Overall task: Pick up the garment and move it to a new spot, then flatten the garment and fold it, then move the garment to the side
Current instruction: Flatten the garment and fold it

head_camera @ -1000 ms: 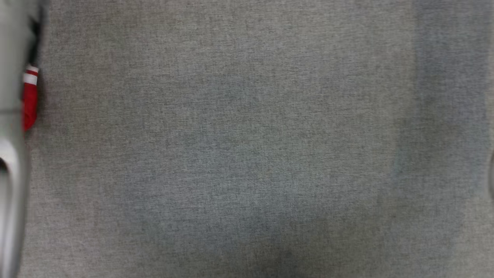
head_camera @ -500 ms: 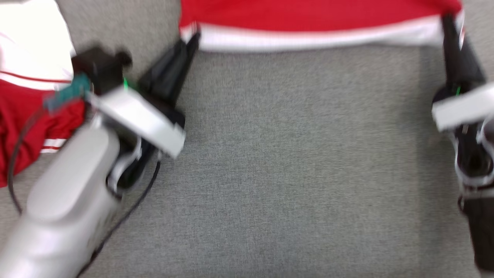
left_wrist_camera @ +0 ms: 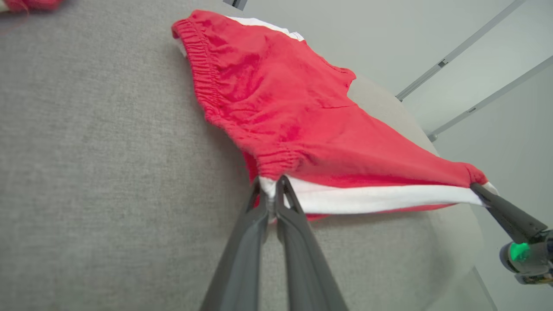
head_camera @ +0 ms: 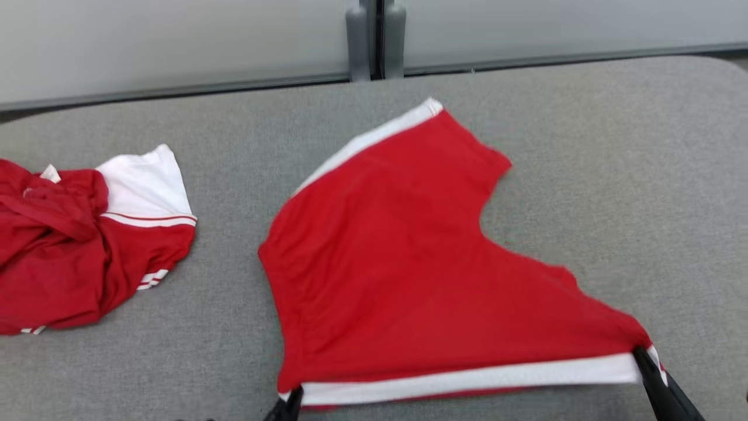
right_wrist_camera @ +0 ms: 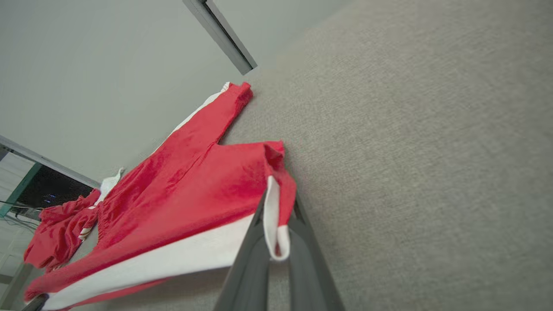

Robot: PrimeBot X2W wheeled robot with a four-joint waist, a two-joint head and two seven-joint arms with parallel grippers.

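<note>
Well left of the left gripper (left_wrist_camera: pixel 270 185) lies a crumpled red-and-white heap (head_camera: pixel 76 251). That gripper is clamped on the near left corner of the red shorts (head_camera: pixel 409 251); the right gripper (right_wrist_camera: pixel 278 203) pinches the near right corner. Between the 2 the white hem (head_camera: pixel 467 377) runs taut; beyond them the shorts lie on the grey pad (head_camera: pixel 613 146).
</note>
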